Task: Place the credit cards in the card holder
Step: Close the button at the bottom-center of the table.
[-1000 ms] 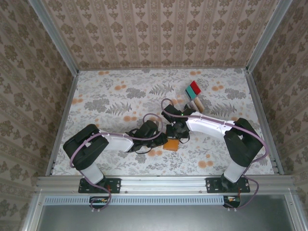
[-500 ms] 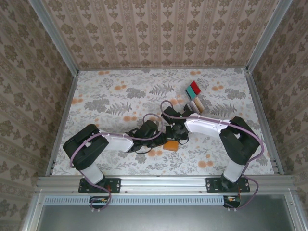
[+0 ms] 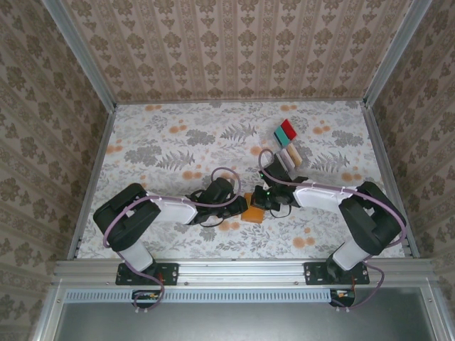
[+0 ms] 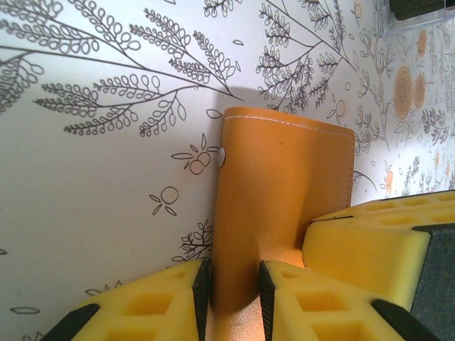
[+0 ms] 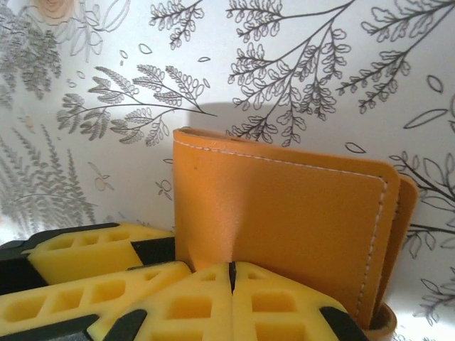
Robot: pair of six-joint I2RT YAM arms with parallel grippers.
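Tan, seemingly leather card holder (image 5: 284,213) (stitched)

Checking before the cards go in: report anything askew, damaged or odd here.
Nothing is damaged or spilled. One oddity: the card holder is folded shut, pinched by the left end effector, with the right end effector closed at its edge, so its slots are hidden. The credit cards lie fanned farther back.

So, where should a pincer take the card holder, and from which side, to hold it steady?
Probably at one end, across its thickness, coming in along its flat face, as the left pincer does. The card holder is thin and folded, so a narrow grip meets both outer faces, and the open edge is left free.
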